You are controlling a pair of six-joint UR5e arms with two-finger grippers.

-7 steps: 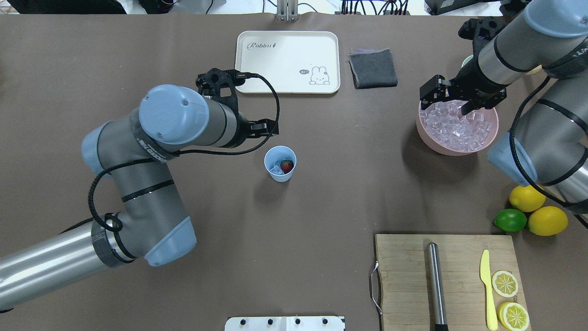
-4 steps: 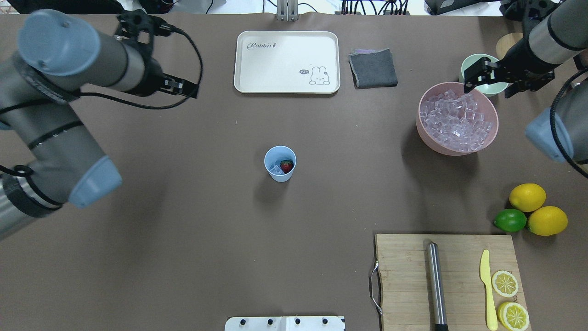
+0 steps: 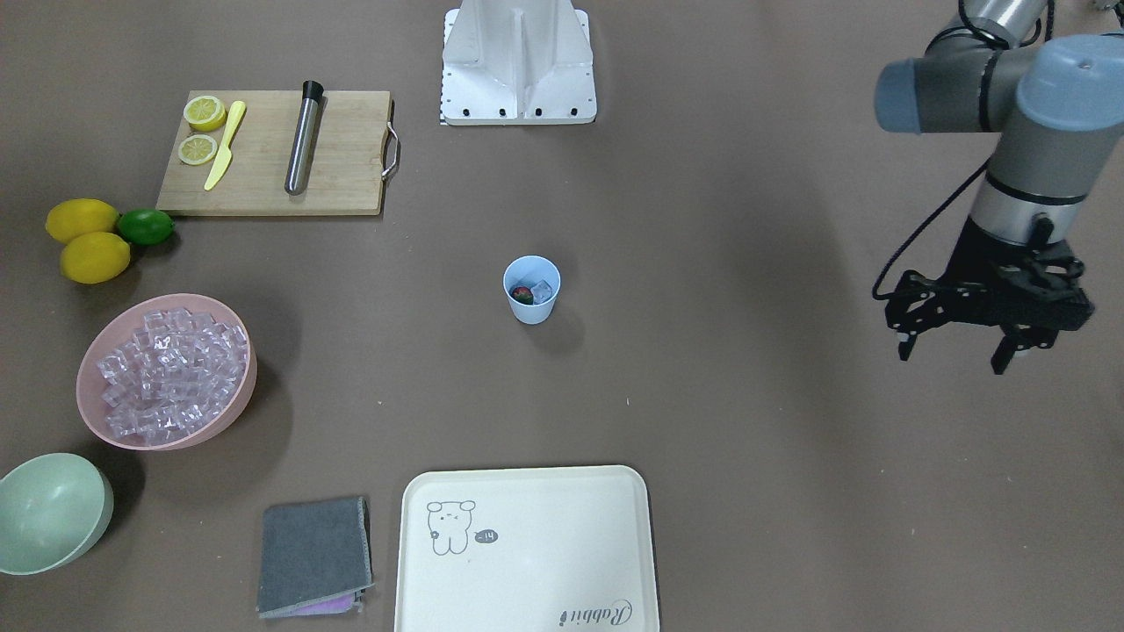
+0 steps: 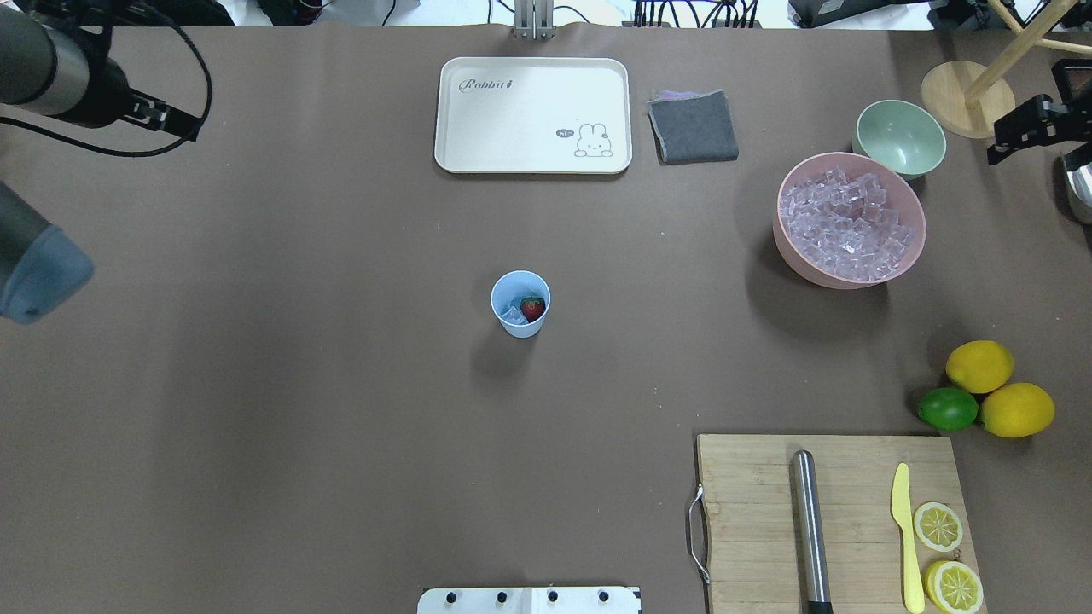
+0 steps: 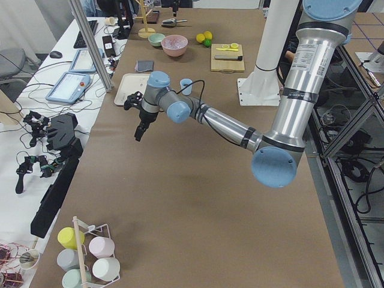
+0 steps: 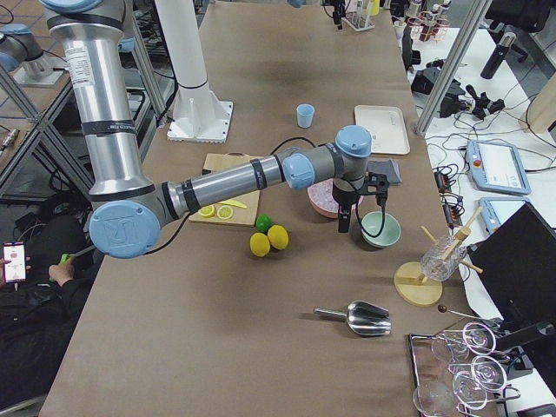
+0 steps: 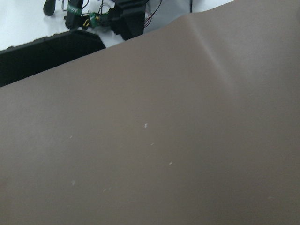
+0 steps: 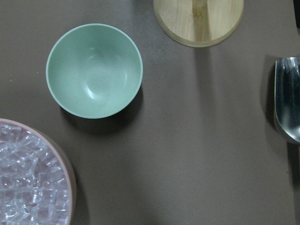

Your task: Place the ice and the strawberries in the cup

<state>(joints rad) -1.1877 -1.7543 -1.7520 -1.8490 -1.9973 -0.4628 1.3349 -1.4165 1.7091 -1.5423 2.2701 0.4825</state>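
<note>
The light blue cup [image 4: 520,304] stands upright mid-table and also shows in the front view [image 3: 531,290]. Inside it lie the dark red strawberry [image 4: 532,308] and a clear ice cube [image 4: 513,314]. Many more ice cubes [image 4: 853,226] fill the pink bowl [image 4: 802,269] at the right. My left gripper [image 3: 953,351] is open and empty, far to the cup's left above bare table. My right gripper [image 4: 1024,128] is at the right edge beyond the pale green bowl [image 4: 900,138], partly cut off; in the right-side view [image 6: 362,213] its fingers stand apart, holding nothing.
A cream rabbit tray [image 4: 533,115] and a grey cloth [image 4: 693,126] lie at the far side. A cutting board [image 4: 751,512] with a metal rod, yellow knife and lemon slices sits near right. Two lemons and a lime [image 4: 948,408] lie beside it. A metal scoop [image 8: 288,98] and a wooden stand [image 4: 960,85] are far right.
My left arm has swung away from beside the cup to the far left corner. My right arm has withdrawn from over the pink bowl to the right edge. The cup has not moved.
</note>
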